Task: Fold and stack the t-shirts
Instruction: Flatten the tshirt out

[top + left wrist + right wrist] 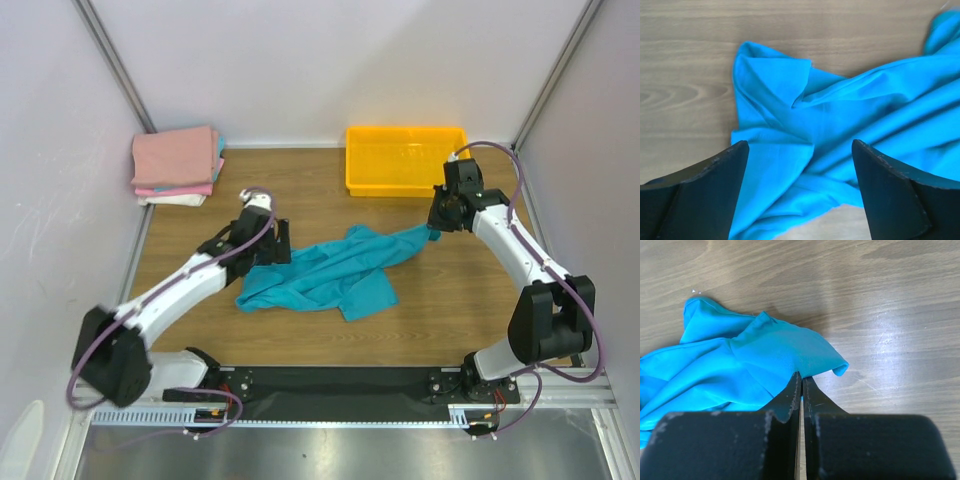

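A crumpled teal-blue t-shirt (330,272) lies mid-table, stretched out toward the right. My left gripper (281,244) hovers over its left end. In the left wrist view, that gripper (800,145) is open, its two dark fingers (715,190) wide apart above the teal cloth (880,100), holding nothing. My right gripper (437,226) is at the shirt's right tip. In the right wrist view it (801,376) is shut, pinching an edge of the teal shirt (740,355). A stack of folded pink and white t-shirts (177,165) sits at the back left.
A yellow plastic tray (405,160) stands at the back right, just behind the right wrist. Grey walls close in the left, right and back sides. The wooden table top (430,320) shows bare in front of the shirt.
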Robot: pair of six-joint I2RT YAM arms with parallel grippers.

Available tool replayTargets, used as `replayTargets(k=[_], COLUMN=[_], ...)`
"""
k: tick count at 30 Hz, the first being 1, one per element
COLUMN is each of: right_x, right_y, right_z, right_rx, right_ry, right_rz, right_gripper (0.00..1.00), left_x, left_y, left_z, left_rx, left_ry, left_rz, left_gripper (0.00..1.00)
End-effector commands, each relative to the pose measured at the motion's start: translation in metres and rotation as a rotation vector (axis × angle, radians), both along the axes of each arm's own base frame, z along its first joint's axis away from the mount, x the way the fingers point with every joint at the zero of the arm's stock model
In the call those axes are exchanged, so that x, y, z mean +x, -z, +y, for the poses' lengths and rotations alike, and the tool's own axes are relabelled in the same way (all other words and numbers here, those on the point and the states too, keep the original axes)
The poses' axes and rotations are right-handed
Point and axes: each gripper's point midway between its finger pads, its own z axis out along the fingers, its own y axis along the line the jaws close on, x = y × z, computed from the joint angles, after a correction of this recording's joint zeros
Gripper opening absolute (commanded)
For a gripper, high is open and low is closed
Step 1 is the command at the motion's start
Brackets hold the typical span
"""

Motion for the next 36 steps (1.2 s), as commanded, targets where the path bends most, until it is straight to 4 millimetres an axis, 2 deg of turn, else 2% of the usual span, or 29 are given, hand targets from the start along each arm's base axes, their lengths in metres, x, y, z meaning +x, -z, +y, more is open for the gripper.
replayTargets(k=[1,7,16,19,20,22,23,26,28,29,31,32,36], right_x=[0.004,0.004,0.008,0.008,0.008,0.007,0.008,0.008,0.008,0.009,0.009,0.01,0.013], right_y=[-0.02,-0.018,-0.016,-0.016,-0.015,-0.016,-0.017,-0.018,-0.019,-0.021,-0.022,-0.021,-0.023], right_z=[-0.002,-0.004,0.001,0.002,0.0,0.0,-0.001,-0.004,-0.004,-0.007,-0.01,-0.011,-0.019], right_rx=[0.012,0.012,0.033,0.033,0.029,0.027,0.025,0.014,0.006,0.0,-0.01,-0.013,-0.013], right_ry=[0.013,0.036,0.026,0.027,0.033,0.033,0.033,0.04,0.041,0.048,0.053,0.058,0.07], right_rz=[-0.07,-0.067,-0.062,-0.059,-0.058,-0.061,-0.063,-0.066,-0.066,-0.071,-0.073,-0.072,-0.081], right_gripper=[0.0,0.0,0.0,0.0,0.0,0.0,0.0,0.0,0.0,0.0,0.0,0.0,0.0], left_x=[0.006,-0.007,-0.017,-0.02,-0.02,-0.019,-0.016,-0.012,-0.012,-0.009,-0.011,-0.014,-0.032], left_y=[0.017,0.051,0.081,0.09,0.092,0.093,0.091,0.075,0.061,0.042,0.027,0.012,-0.014], left_z=[-0.011,-0.009,-0.016,-0.017,-0.014,-0.007,0.0,0.017,0.027,0.032,0.042,0.052,0.083], left_rx=[0.135,0.159,0.145,0.146,0.152,0.178,0.202,0.244,0.256,0.219,0.178,0.126,0.017], left_ry=[0.147,0.137,0.147,0.132,0.102,0.059,0.011,-0.096,-0.155,-0.212,-0.272,-0.339,-0.514], left_rz=[0.108,0.195,0.232,0.248,0.249,0.256,0.243,0.21,0.181,0.121,0.08,0.046,-0.038], left_gripper=[0.88,0.82,0.76,0.63,0.51,0.36,0.24,0.06,0.01,0.0,0.0,0.0,0.0])
